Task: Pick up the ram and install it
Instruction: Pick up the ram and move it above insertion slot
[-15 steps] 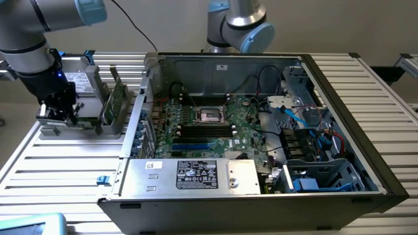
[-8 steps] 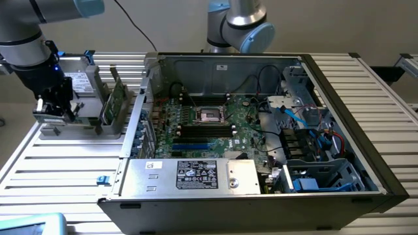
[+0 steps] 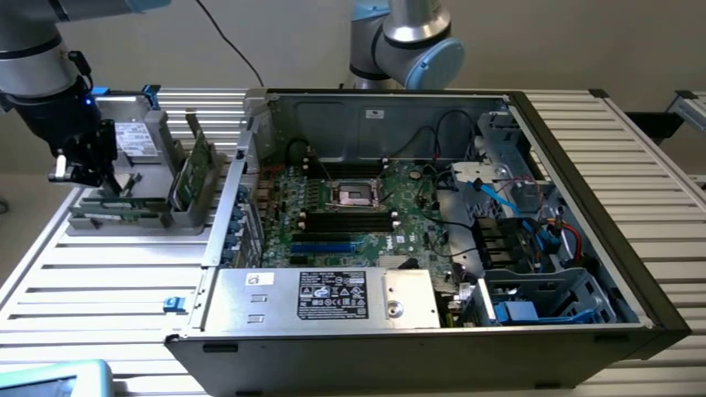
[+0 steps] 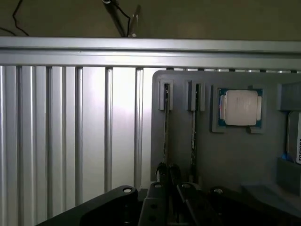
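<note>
The ram (image 4: 165, 127) is a thin green stick standing on its edge in a slot of the grey parts tray (image 4: 221, 155). My gripper (image 4: 167, 170) is over its near end, with the two dark fingers pressed against either side of the stick. In the exterior view the gripper (image 3: 79, 172) hangs low over the tray (image 3: 132, 223), at that view's left. The open computer case (image 3: 574, 165) lies in the middle, and the motherboard's dark memory slots (image 3: 347, 219) sit just below the processor socket (image 3: 355, 193).
A second ram stick (image 4: 193, 132) stands in the neighbouring slot. A square silver processor (image 4: 240, 108) lies beside it, and a labelled drive (image 3: 138, 136) stands at the tray's far end. Ribbed aluminium table (image 4: 61, 132) surrounds the tray. Another arm's base (image 3: 403, 41) rises behind the case.
</note>
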Motion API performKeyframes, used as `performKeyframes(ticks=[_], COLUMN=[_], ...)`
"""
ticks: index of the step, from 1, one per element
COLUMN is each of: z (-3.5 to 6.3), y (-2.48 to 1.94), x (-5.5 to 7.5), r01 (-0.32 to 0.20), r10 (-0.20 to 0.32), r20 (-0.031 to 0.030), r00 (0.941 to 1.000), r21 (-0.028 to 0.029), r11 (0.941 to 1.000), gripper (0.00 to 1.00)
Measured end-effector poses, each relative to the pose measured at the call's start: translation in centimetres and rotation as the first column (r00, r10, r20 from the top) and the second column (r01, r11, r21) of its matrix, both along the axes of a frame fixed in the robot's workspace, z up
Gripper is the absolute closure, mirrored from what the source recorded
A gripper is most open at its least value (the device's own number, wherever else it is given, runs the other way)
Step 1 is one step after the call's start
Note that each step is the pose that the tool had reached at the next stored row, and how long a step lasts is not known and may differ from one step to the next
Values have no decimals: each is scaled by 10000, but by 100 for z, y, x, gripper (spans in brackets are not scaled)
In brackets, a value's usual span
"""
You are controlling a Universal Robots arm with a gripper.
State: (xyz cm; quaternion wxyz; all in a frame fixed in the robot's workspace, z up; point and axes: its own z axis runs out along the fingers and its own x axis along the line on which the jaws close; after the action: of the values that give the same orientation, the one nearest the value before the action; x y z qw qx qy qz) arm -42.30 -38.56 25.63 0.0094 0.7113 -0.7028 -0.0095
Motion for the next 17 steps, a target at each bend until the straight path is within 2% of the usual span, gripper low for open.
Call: performKeyframes(ticks=[5,10,11,12,13,16,17], z=[-6,-93,-110,-129,-146,-200,-218], y=[0,0,0,0,-1,-4,-5], x=[3,9,10,11,11,11,11], r01=[-7,-7,-8,-7,-8,-7,-7], r10=[7,7,8,7,8,7,7], r20=[-5,-7,-11,-19,-25,-52,-60], r00=[10000,10000,10000,10000,10000,10000,10000], r21=[-3,-2,-2,-2,-2,-2,-2], r11=[10000,10000,10000,10000,10000,10000,10000], gripper=[85,83,77,77,65,59,53])
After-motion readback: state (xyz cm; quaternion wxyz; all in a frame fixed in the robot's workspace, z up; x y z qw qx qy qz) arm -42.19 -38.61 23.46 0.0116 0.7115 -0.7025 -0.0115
